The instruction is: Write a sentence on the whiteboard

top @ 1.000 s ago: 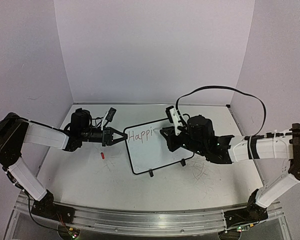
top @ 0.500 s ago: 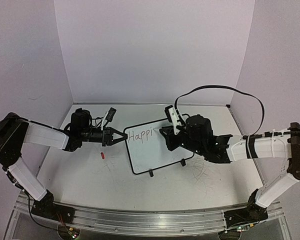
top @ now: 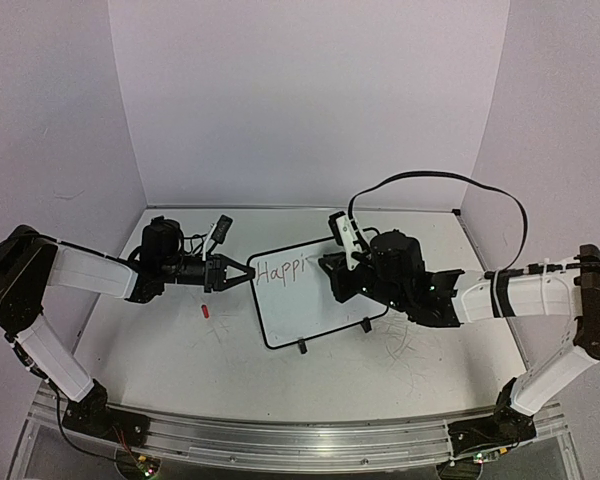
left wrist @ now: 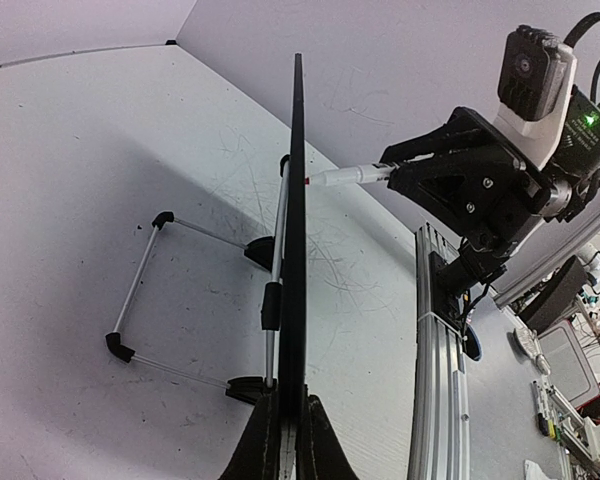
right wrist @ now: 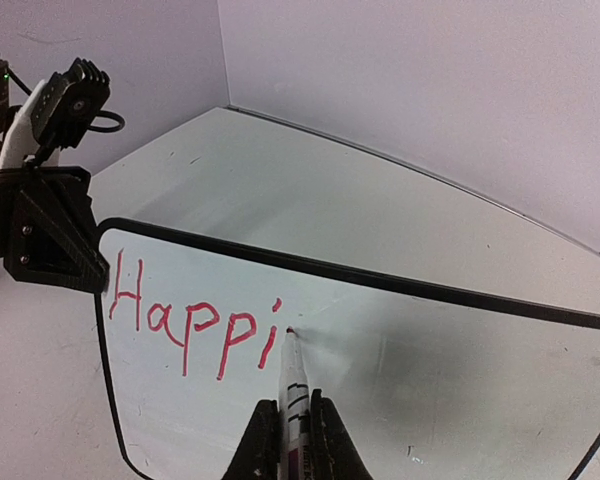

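Observation:
The whiteboard (top: 315,295) stands tilted on its small black feet in the middle of the table. Red lettering (top: 283,268) on it reads "Happi" along the upper left; it also shows in the right wrist view (right wrist: 195,322). My left gripper (top: 242,275) is shut on the board's left edge (left wrist: 293,300), seen edge-on in the left wrist view. My right gripper (top: 330,270) is shut on a white red-tipped marker (right wrist: 295,385). The marker tip touches the board just right of the "i".
A small red marker cap (top: 206,310) lies on the table left of the board. The board's wire stand (left wrist: 140,290) props it from behind. Purple walls close the table at the back and sides.
The right gripper and marker have shifted slightly left and up on the board. The lettering still reads "Happi". The left arm has not moved.

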Motion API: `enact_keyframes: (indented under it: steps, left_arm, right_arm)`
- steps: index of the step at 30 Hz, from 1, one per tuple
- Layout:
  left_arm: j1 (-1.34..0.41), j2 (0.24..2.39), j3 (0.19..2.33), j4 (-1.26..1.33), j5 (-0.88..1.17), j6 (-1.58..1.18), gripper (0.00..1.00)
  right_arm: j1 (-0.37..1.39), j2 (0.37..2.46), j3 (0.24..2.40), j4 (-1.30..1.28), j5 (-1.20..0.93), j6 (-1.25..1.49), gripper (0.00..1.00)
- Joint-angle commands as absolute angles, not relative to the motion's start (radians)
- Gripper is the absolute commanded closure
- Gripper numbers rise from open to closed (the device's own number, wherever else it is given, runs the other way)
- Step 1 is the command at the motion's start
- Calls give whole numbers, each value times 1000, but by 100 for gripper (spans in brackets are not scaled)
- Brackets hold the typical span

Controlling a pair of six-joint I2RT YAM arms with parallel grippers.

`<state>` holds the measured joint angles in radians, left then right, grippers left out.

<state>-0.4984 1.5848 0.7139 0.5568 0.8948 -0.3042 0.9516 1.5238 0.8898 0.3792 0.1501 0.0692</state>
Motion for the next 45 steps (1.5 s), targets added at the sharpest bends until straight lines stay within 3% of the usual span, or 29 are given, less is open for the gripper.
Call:
enact_keyframes:
  steps: [1, 45]
  left_arm:
    - [-502, 1574, 745, 526, 927, -287, 100]
    - [-502, 1567, 739, 525, 927, -286, 100]
  right_arm:
    - [952, 1512, 879, 378, 163, 82, 100]
    - [947, 1537, 937, 408, 202, 87, 100]
